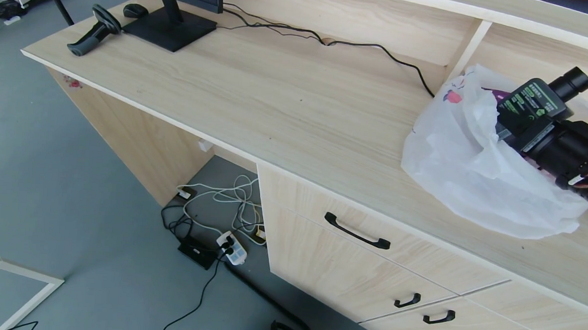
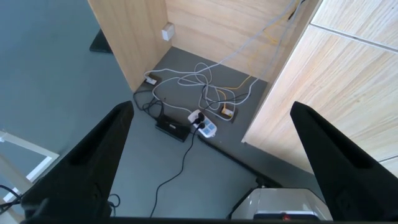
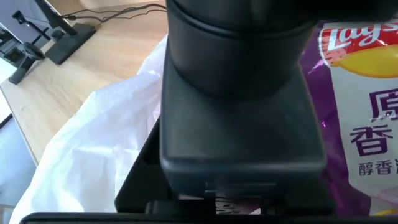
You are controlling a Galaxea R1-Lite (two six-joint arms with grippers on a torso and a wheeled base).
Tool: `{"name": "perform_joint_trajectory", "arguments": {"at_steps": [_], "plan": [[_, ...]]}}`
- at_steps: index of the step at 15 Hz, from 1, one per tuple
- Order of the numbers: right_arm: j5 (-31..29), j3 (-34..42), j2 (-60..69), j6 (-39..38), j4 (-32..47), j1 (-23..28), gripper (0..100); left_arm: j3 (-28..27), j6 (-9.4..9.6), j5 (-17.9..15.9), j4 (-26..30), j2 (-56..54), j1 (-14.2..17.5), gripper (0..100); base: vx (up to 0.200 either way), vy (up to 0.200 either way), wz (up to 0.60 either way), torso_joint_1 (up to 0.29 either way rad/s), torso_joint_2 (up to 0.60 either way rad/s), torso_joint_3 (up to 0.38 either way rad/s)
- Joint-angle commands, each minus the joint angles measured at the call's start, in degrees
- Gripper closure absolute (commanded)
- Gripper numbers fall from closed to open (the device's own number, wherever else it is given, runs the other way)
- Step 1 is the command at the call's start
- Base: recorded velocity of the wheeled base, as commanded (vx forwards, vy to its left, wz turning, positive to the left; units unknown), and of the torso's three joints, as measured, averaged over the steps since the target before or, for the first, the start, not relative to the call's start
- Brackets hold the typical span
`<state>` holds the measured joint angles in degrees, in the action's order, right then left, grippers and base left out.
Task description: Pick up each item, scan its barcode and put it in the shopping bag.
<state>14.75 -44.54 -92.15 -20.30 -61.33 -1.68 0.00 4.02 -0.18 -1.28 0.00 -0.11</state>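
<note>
The shopping bag [image 1: 474,174] lies slumped on its side at the right end of the worktop [image 1: 287,99], its lower folds close to the front edge. The right gripper [image 1: 515,121] is pushed into the bag's mouth. The purple chip packet [image 3: 354,124] sits inside the bag right beside the gripper body. These jaws are clamped on a black bottle with a green-printed label. That is the main risk: if the bottle is not fully let go, pulling the arm back would likely haul it out again. The thin, limp film is a second hazard, since a fold could catch on the wrist and the whole bag could be dragged along or tipped over the front edge. The left gripper [image 2: 211,109] hangs below worktop level over the floor cables, its jaws spread wide and holding nothing, so it does not steady the bag. The scanner [image 1: 92,36] lies well apart, at the far left corner.
</note>
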Motion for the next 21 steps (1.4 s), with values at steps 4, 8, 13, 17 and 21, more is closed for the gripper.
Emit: {"name": "perform_joint_trajectory", "arguments": {"at_steps": [4,8,13,17,21], "plan": [[-0.07,-6.52,-2.16,-0.09,4.99,-0.08,0,0.00,0.02,0.01,-0.04,0.09,0.02,0,0.000,0.000,0.00,0.000,0.00,0.000],[0.10,-4.76,-1.02,-1.15,4.99,0.36,0,0.00,-0.16,0.01,0.05,0.09,0.02,0,0.000,0.000,0.00,0.000,0.00,0.000],[0.02,-5.82,-0.40,-1.15,4.91,0.54,0,0.00,-0.33,0.01,0.14,0.09,0.02,0,0.000,0.000,0.00,0.000,0.00,0.000],[-0.07,-8.63,2.32,-0.80,4.91,0.72,0,0.00,-0.33,0.01,0.14,0.09,-0.07,0,0.000,0.000,0.00,0.000,0.00,0.000],[-0.16,-13.46,4.96,0.08,4.47,1.24,0,0.00,-0.16,0.01,0.14,0.09,0.02,0,0.000,0.000,0.00,0.000,0.00,0.000]]}}
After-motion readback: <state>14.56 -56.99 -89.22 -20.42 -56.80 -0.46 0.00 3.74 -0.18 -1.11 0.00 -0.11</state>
